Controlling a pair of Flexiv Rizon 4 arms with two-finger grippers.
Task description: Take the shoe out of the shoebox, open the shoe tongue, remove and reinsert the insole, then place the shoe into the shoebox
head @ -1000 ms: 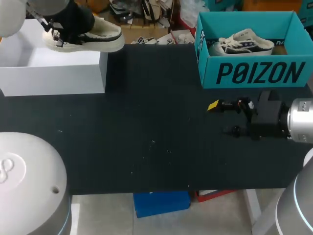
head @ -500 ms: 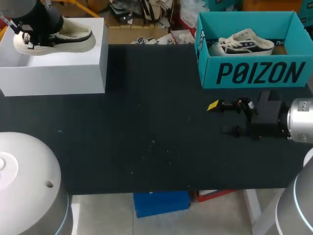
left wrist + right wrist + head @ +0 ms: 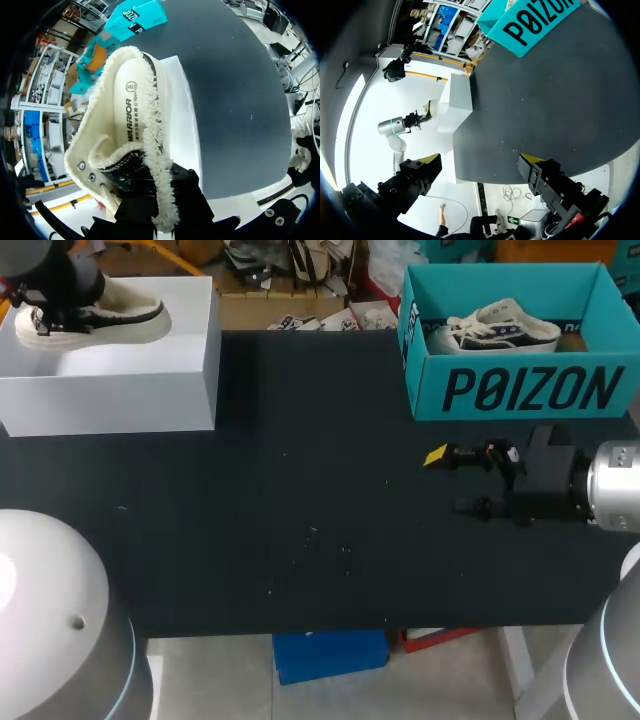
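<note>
**Shoe moves in over the white box**

At ten o'clock on the black surface [image 3: 320, 520], my left gripper [image 3: 50, 308] has carried the cream fleece-lined shoe with black trim [image 3: 110, 315] from the right far corner of the open white cardboard shoebox [image 3: 110, 390] towards nine o'clock and lower. It now sits over the box's left half, heel pointing to three o'clock. In the left wrist view my left gripper [image 3: 150, 200] is clamped on the shoe [image 3: 130, 115] near the tongue, with the lining and insole facing the camera. The yellow tips are buried in fleece, so I judge the grip from the shoe hanging off it. I cannot tell whether the sole touches the box floor yet.

To me this is the closing step: a little more descent, then release.

At two o'clock, the teal printed cardboard box [image 3: 520, 390] holds a white low sneaker [image 3: 500, 328], both unmoved. Just below it, at three o'clock, my right gripper [image 3: 455, 480] has stayed put above the surface. Its fingers stand wide apart and hold nothing, as the right wrist view [image 3: 482, 165] confirms.
</note>
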